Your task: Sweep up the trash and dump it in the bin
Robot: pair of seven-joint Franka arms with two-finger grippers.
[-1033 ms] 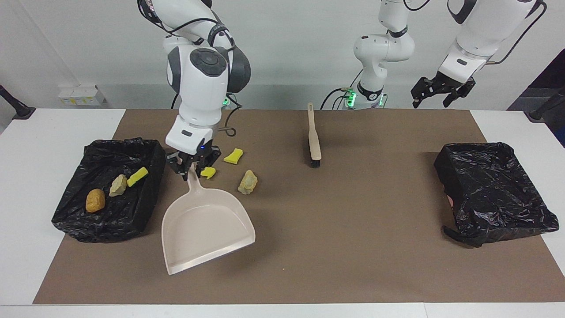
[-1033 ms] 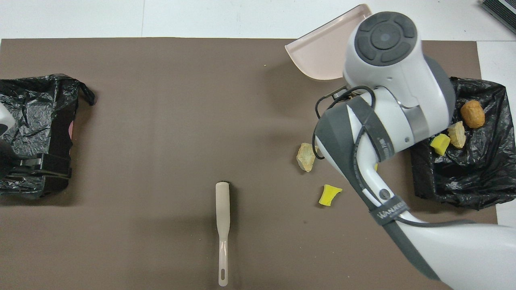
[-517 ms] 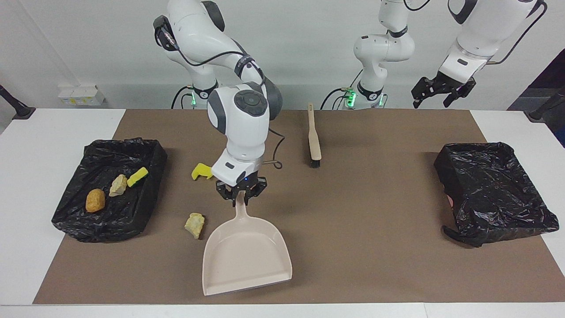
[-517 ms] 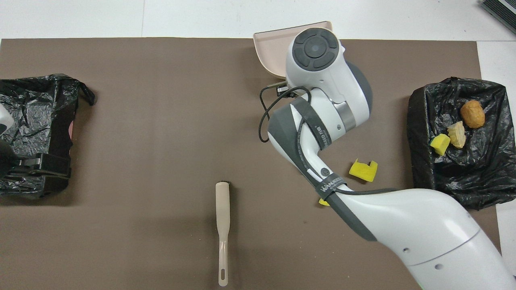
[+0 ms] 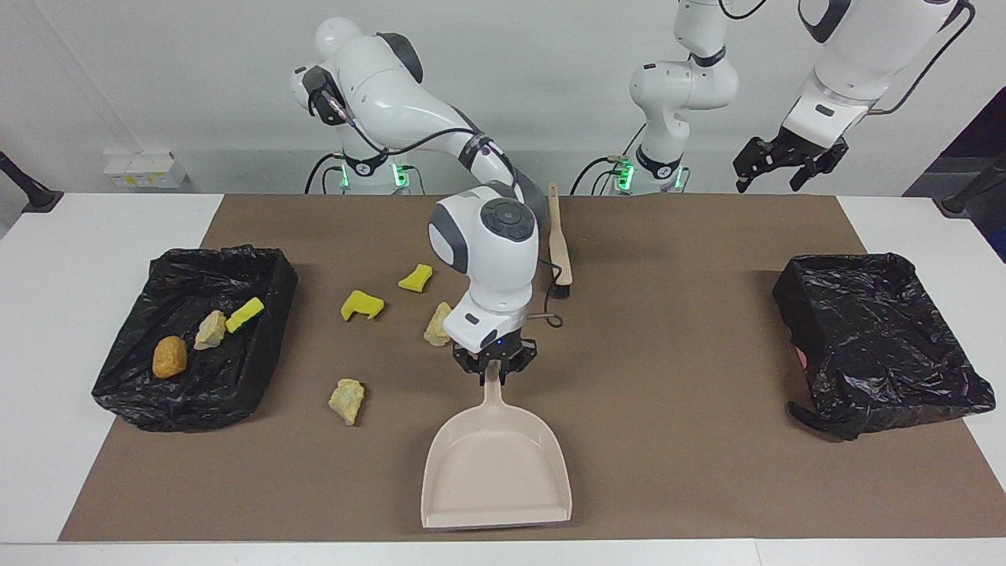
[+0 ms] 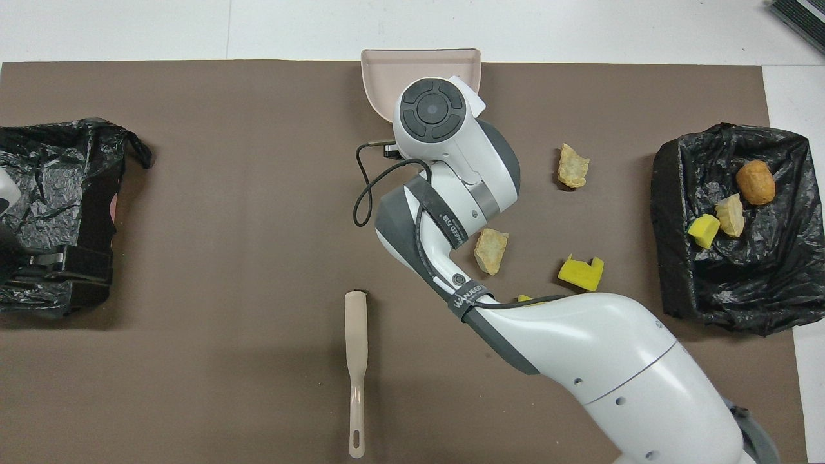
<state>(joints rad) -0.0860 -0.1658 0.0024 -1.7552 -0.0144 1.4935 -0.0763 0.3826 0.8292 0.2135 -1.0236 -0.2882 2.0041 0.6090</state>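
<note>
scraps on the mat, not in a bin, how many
4. Yellow piece nearest the bin holding other trash; yellow piece nearer the robots; beige lump beside the right arm's wrist; beige lump farthest from the robots. None seem hidden.

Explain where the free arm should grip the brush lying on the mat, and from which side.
Grip the brush by its slim bare handle, the end nearer the robots, coming straight down from above. It lies flat, bristle end pointing away. This is a judgement: the left claw waits high, while the right claw holds the dustpan.
</note>
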